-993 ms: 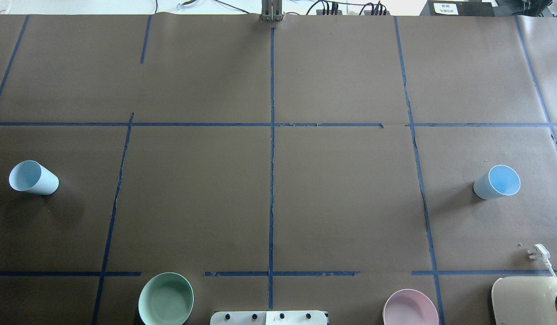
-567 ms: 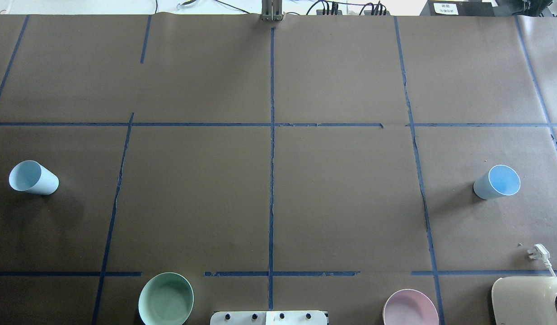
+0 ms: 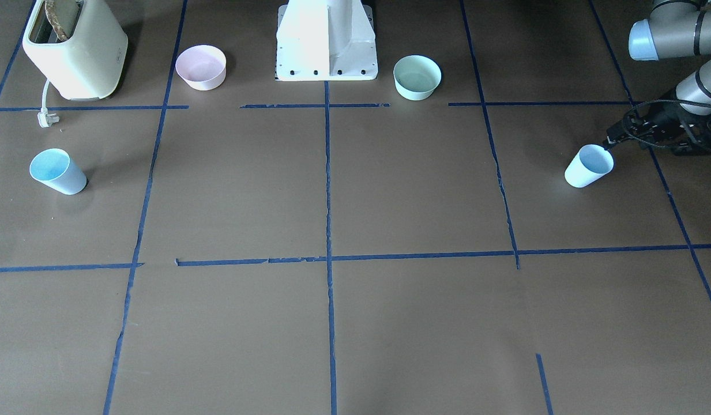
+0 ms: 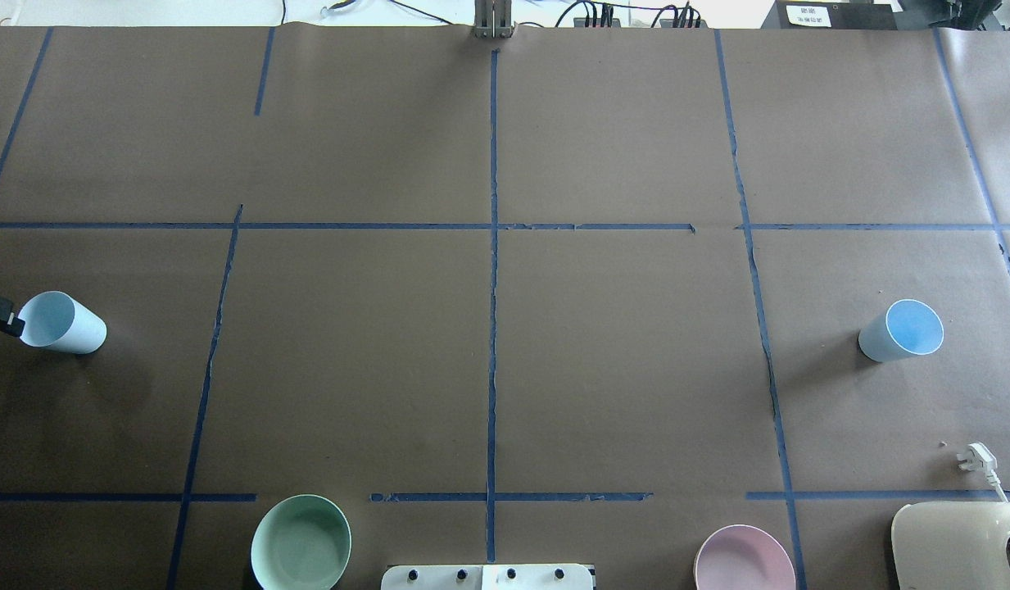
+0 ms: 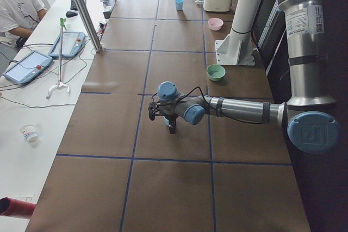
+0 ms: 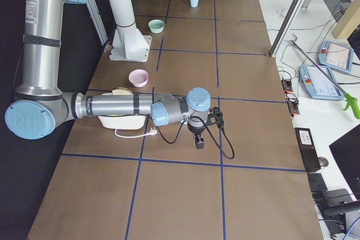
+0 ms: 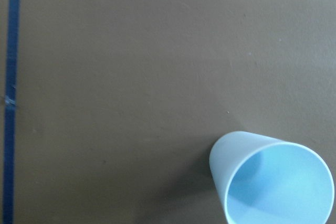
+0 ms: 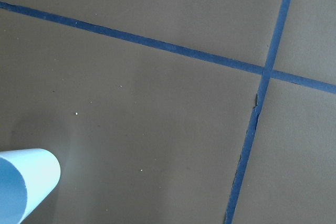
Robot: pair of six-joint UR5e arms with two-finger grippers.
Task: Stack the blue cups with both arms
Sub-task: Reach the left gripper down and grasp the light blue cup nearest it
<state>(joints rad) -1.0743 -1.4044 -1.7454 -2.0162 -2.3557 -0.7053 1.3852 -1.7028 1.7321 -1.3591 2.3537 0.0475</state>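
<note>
Two pale blue cups stand upright, far apart. The left cup (image 4: 61,323) is at the table's left end and shows in the front view (image 3: 589,166) and the left wrist view (image 7: 273,179). My left gripper (image 4: 1,318) hangs just outside its rim (image 3: 612,143); its jaws are open. The right cup (image 4: 902,330) stands at the right end (image 3: 57,170), and its rim shows in the right wrist view (image 8: 23,182). My right gripper (image 6: 199,141) shows in the right side view and at the top edge of the left side view, and it is open.
A mint-green bowl (image 4: 301,542) and a pink bowl (image 4: 744,560) flank the white pedestal (image 3: 326,40) at the near edge. A cream toaster (image 3: 75,49) with a loose plug (image 4: 976,459) stands near the right cup. An operator (image 5: 16,4) sits beside the table.
My left gripper has come into the overhead view at the left edge, right beside the left cup. Both cups and the bowls have not moved.
</note>
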